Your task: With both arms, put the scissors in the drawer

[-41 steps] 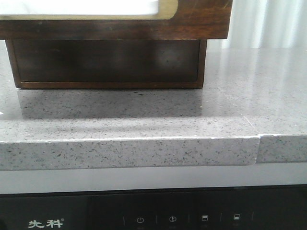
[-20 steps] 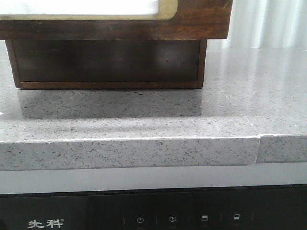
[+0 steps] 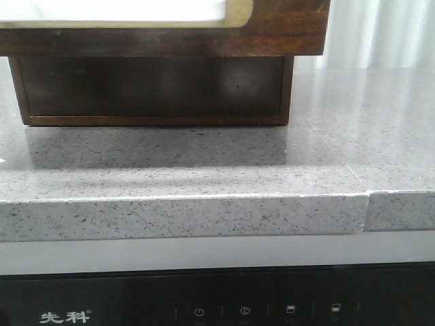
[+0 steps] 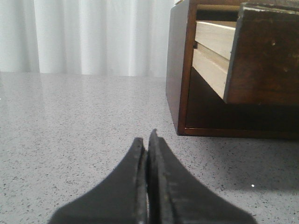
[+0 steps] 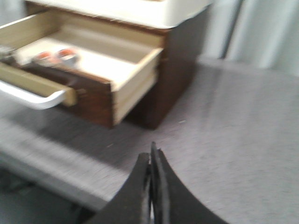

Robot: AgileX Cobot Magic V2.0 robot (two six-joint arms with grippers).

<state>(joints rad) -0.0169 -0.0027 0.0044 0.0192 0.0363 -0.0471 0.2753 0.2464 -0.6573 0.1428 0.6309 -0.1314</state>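
The drawer [image 5: 93,88] is pulled out of the dark wooden cabinet [image 5: 180,60]. Its front [image 3: 285,27] with the cream panel [image 3: 115,10] fills the top of the front view. The scissors [image 5: 58,56] lie inside it, their orange-lined loops showing blurred in the right wrist view. My right gripper [image 5: 152,161] is shut and empty above the counter, beside the drawer's corner. My left gripper [image 4: 147,140] is shut and empty over the counter, off the cabinet's side [image 4: 177,70], with the drawer's wooden side [image 4: 215,51] above. Neither arm shows in the front view.
The grey speckled counter [image 3: 204,176] has a front edge with a seam [image 3: 367,210] at the right. A black appliance panel [image 3: 238,305] sits below it. White curtains [image 4: 84,32] hang behind. The cabinet's dark lower panel [image 3: 149,85] sits under the drawer.
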